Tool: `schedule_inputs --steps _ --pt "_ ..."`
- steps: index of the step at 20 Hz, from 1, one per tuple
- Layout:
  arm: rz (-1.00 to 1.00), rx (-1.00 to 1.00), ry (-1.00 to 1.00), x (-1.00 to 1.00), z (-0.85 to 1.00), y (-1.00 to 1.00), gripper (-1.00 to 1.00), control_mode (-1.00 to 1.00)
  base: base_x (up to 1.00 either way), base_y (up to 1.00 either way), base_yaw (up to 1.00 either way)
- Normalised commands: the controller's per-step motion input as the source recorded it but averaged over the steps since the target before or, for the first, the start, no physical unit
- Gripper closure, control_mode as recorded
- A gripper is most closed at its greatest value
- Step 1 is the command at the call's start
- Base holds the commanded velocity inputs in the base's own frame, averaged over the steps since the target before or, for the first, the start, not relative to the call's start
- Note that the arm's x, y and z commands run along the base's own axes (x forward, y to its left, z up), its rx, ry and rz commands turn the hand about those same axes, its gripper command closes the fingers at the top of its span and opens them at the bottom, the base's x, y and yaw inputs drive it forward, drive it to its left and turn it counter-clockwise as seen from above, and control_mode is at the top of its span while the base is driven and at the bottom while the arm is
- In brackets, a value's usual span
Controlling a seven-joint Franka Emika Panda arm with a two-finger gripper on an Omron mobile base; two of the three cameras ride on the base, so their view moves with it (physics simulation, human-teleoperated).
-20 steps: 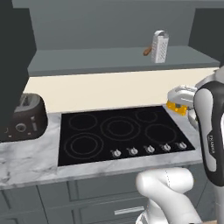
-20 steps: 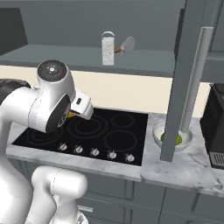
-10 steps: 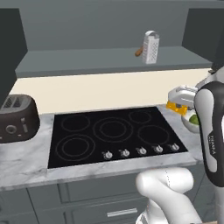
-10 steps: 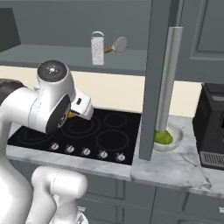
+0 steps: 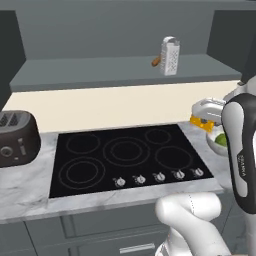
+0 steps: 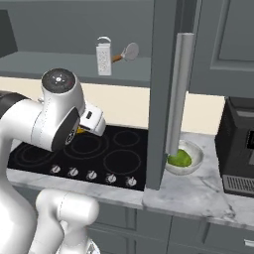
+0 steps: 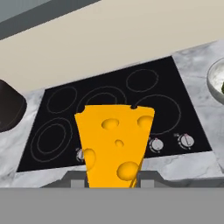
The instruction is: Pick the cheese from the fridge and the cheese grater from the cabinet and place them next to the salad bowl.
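Note:
My gripper (image 7: 113, 177) is shut on the cheese (image 7: 114, 144), a yellow-orange wedge with holes that stands up between the fingers. It hangs above the front of the black stove (image 7: 109, 109). From the left base the cheese (image 5: 201, 122) peeks out under the white hand, just left of the salad bowl (image 5: 218, 142). The pale salad bowl (image 6: 184, 158) with green pieces sits on the marble counter right of the stove; its rim (image 7: 216, 81) also shows at the hand view's right edge. The silver cheese grater (image 5: 170, 56) (image 6: 103, 56) stands upright on the cabinet shelf (image 5: 100, 70). The fridge is out of view.
A brown-handled utensil (image 6: 126, 52) lies beside the grater. A dark toaster (image 5: 17, 137) sits left of the stove. An open grey door with a long bar handle (image 6: 181, 89) stands in front of the bowl. A black coffee machine (image 6: 240, 149) is at the far right.
The whole scene has shifted left in both base views, so the camera has moved right. The cheese stays in the shut gripper.

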Motion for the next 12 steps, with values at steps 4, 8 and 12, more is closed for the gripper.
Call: schedule_inputs --steps 4,8,12 --pt "0.00 0.00 0.00 0.00 0.00 0.00 1.00 1.00 0.31 -0.06 0.00" --pt "0.00 0.00 0.00 0.00 0.00 0.00 1.00 1.00 0.20 0.00 -0.02" --pt "0.00 0.00 0.00 0.00 0.00 0.00 1.00 1.00 0.31 0.00 0.00"
